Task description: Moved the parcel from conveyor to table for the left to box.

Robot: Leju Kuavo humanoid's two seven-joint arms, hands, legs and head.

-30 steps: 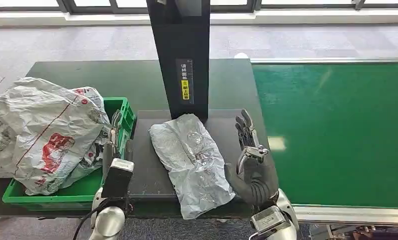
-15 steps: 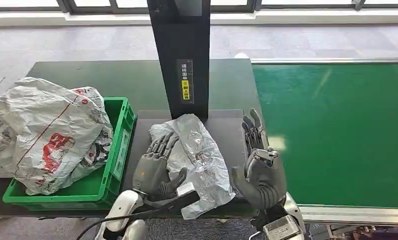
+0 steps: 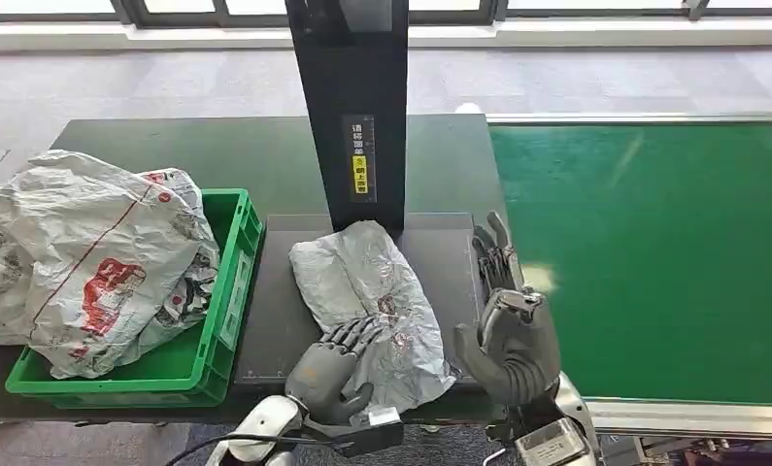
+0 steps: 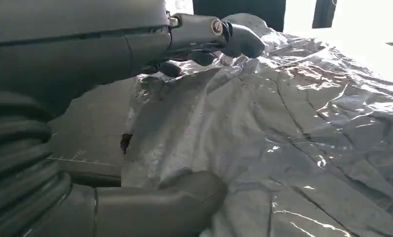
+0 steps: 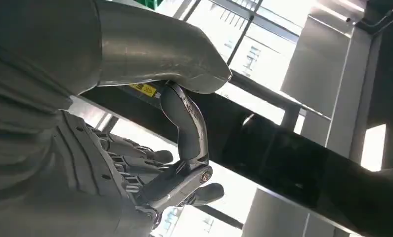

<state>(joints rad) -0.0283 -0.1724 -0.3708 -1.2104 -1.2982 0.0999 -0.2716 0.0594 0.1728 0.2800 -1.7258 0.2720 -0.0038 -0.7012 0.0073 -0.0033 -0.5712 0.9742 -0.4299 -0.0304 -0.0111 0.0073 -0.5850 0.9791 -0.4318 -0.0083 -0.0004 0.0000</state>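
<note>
Head view, left hand: we see our left hand (image 3: 335, 374) at the near edge of the dark mat, its fingers (image 3: 357, 335) stretched forward and lying on the near left part of the parcel; the thumb sits low beside the wrapper.
Left wrist view, grasp: our thumb (image 4: 154, 205) presses against the silver wrapper from one side and the darker fingers (image 4: 214, 34) reach over the crumpled top; we cannot tell whether the hand truly clamps the parcel or just rests on it.
Right hand: our right hand (image 3: 510, 325) stands upright just beside the parcel's right edge, palm turned toward it, fingers apart and holding nothing; in the right wrist view the fingers (image 5: 184, 180) are spread in open air.
Parcel: the silver-grey parcel (image 3: 367, 311) lies flat and slantwise on the dark mat (image 3: 275, 320), one end near the black post (image 3: 351, 107), the other hanging over the table's near edge.
Table: the dark table (image 3: 265, 155) carries the mat and the crate.
Crate: a green crate (image 3: 231, 282) sits left of the mat, touching it, heaped with white printed bags (image 3: 90, 252).
Conveyor: the green conveyor (image 3: 654, 252) runs along the right, well apart from the parcel.
</note>
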